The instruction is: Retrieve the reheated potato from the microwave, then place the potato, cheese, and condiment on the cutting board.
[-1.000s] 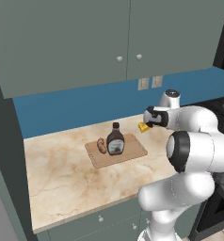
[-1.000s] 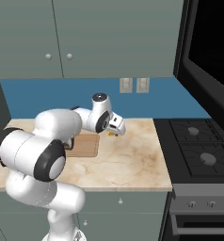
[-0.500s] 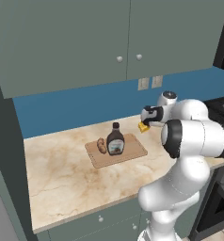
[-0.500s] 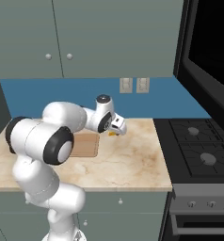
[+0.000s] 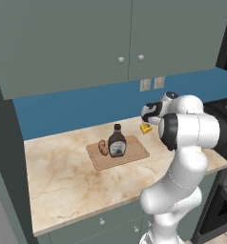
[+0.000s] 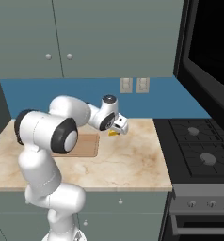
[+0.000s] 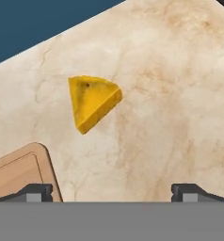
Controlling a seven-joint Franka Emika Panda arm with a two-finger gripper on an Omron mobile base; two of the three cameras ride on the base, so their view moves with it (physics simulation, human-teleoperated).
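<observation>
Over the last second your arm has folded in: the elbow and forearm have swung toward the middle of the left base view and the wrist has pulled back a little over the cheese [image 7: 92, 102], so the hand now hangs above the wedge, not yet down on it. My read is you're in the approach for the last item. The potato [image 5: 103, 147] and the condiment [image 5: 117, 141] already sit side by side on the cutting board [image 5: 134, 155], potato to the bottle's left as the left base view frames it, and neither has shifted across the frames. The cheese is still on the bare counter [image 5: 63, 167], just off the board's corner on the stove side, clear of it. The gripper [image 7: 112, 190] has its fingers spread wide with nothing between them; the fingertips [image 7: 37, 190] show far apart at the bottom of the hand view, and the wedge lies ahead of them, left of centre, so you'll likely want to shift over before you descend. View differences: the hand view gives you the wedge's outline and the board's rounded corner next to it; the left base view gives you the loaded board, with the cheese partly hidden behind the wrist; in the right base view your own arm hides the potato and bottle, leaving a strip of board and a sliver of yellow under the hand.
</observation>
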